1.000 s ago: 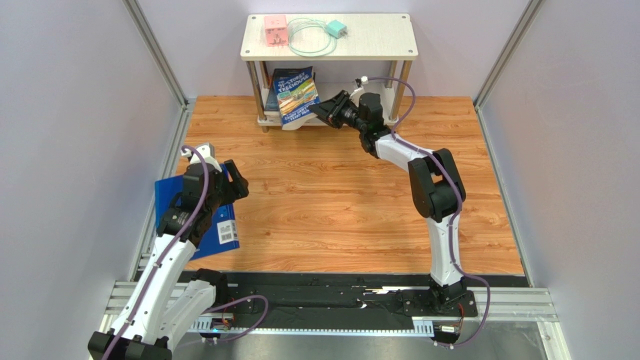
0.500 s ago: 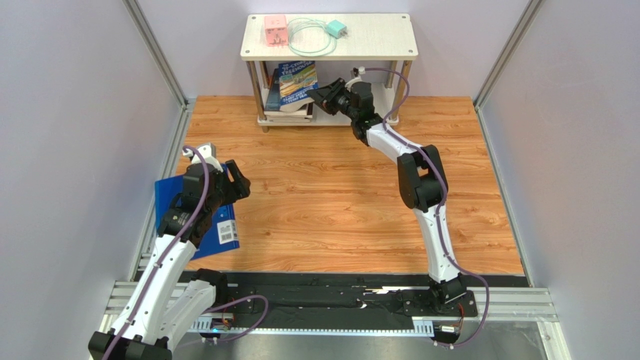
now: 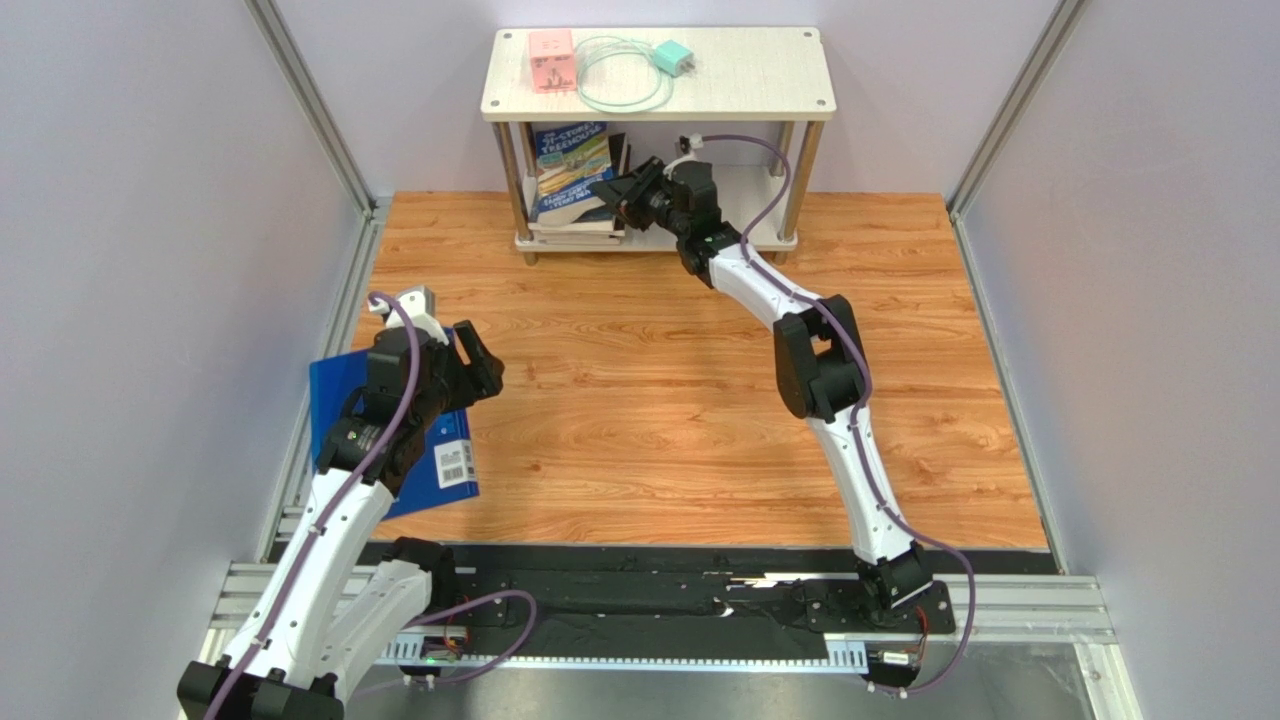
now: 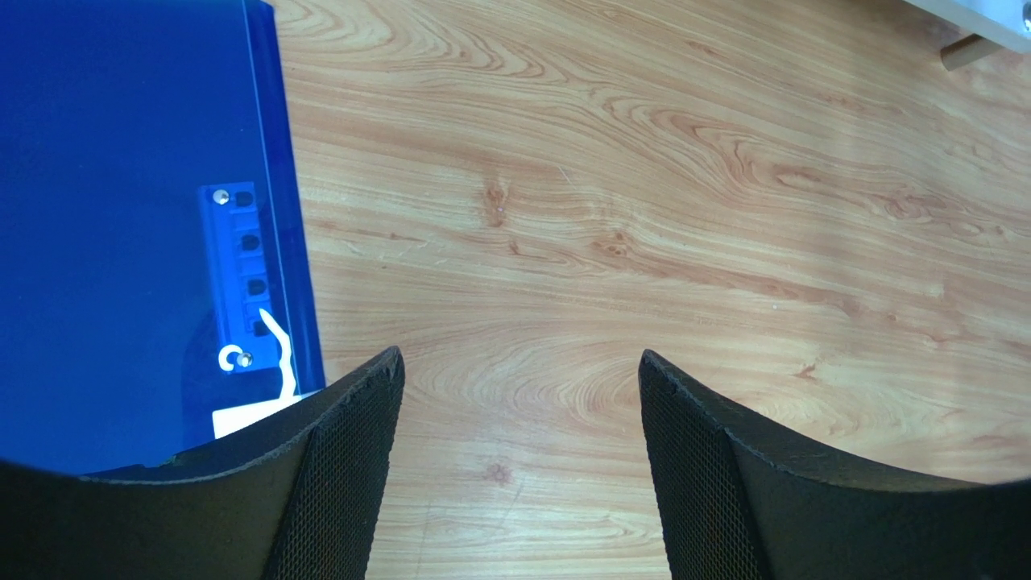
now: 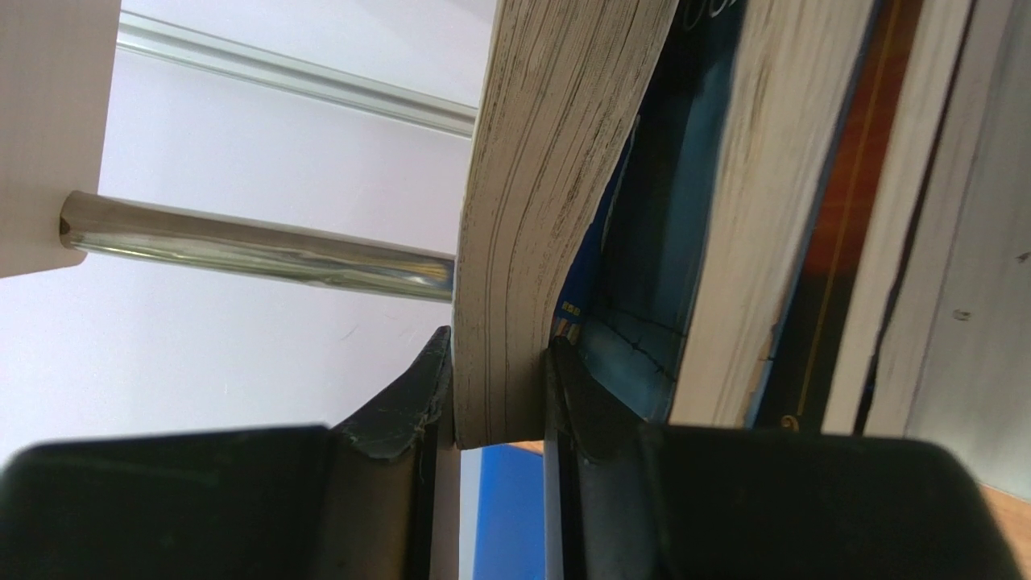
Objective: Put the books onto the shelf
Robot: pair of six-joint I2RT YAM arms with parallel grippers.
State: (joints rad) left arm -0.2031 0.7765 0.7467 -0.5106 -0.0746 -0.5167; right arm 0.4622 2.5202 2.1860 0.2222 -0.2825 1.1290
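Right gripper [image 3: 633, 189]: closed tightly on the near edge of a thick paperback; in the wrist view the two fingertips [image 5: 499, 363] pinch the page block from both sides.
Held book [image 3: 576, 162]: illustrated blue-and-yellow cover, standing tilted inside the lower tier of the shelf; its pages [image 5: 551, 169] bow slightly above the grip.
Stack of books [image 3: 577, 221]: lying flat on the lower board at its left end, directly under and against the held book; the wrist view shows their page edges and covers [image 5: 775, 218] just beside it.
Shelf [image 3: 781, 75]: far centre of the table, against the back wall; two pale boards on silver legs, one metal post [image 5: 266, 248] just behind the held book.
On the top board: a pink box [image 3: 550, 57], a coiled cable [image 3: 619, 83] and a teal plug [image 3: 672, 57], in a row from the left to about the middle.
Left gripper [image 3: 469, 365]: jaws spread wide with nothing between them; the wrist view shows only bare wood in the gap [image 4: 520, 399].
Blue book [image 3: 334, 398]: flat at the near left edge of the table, partly under the left arm; its right edge [image 4: 121, 218] lies just left of the open jaws, barcode corner toward the near side.
Table [image 3: 676, 375]: wood-grain surface.
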